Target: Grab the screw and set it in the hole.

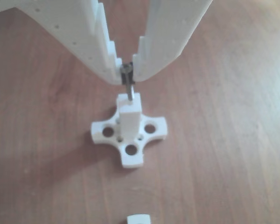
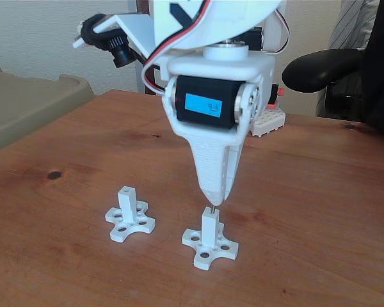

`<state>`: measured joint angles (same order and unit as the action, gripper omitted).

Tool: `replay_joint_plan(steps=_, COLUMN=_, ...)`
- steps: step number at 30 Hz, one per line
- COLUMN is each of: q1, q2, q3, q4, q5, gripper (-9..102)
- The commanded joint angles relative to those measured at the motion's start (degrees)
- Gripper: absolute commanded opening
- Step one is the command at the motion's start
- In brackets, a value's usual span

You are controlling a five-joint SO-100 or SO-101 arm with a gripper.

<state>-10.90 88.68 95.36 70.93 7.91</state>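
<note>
My white gripper (image 1: 127, 73) points straight down and is shut on the head of the thin dark screw (image 1: 128, 87). The screw hangs upright, and its lower tip meets the top face of a white post (image 1: 129, 115) with a cross-shaped base (image 1: 151, 128). The hole in that top face is hidden by the screw's tip. In the fixed view the gripper (image 2: 214, 198) stands directly over the right-hand post (image 2: 209, 226), with a short stretch of the screw (image 2: 212, 207) showing between them. A second white post (image 2: 127, 200) stands to the left with its small top hole bare.
The wooden table (image 2: 320, 211) carries a white block with a red part (image 2: 269, 118) at the back. A black chair (image 2: 326, 67) stands behind the table's far right. A beige bin (image 2: 25, 102) sits at the left. An arm of the second post's base shows at the bottom edge of the gripper's view.
</note>
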Motion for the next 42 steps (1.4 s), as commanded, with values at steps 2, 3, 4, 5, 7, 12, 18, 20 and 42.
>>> replay_joint_plan(steps=2, q1=-0.2, q2=1.2, q3=-4.5, q4=0.4, q5=-0.2, gripper=-4)
replay_joint_plan(steps=3, q1=-0.1, q2=1.2, q3=-4.5, q4=0.4, q5=-0.3, gripper=-4)
replay_joint_plan(steps=4, q1=0.0, q2=1.2, q3=-4.5, q4=0.4, q5=-0.3, gripper=-4)
replay_joint_plan(steps=5, q1=0.2, q2=1.1, q3=-4.5, q4=0.4, q5=-0.4, gripper=-4)
replay_joint_plan(steps=7, q1=0.3, q2=1.1, q3=-4.5, q4=0.4, q5=-0.4, gripper=-4)
replay_joint_plan(steps=12, q1=0.4, q2=1.1, q3=-4.5, q4=0.4, q5=-0.5, gripper=-4)
replay_joint_plan(steps=18, q1=0.6, q2=1.1, q3=-4.5, q4=0.4, q5=-0.6, gripper=-4)
replay_joint_plan(steps=20, q1=0.6, q2=1.1, q3=-4.6, q4=0.4, q5=-0.6, gripper=-4)
replay_joint_plan(steps=42, q1=1.0, q2=1.2, q3=-4.6, q4=0.7, q5=-0.8, gripper=-4)
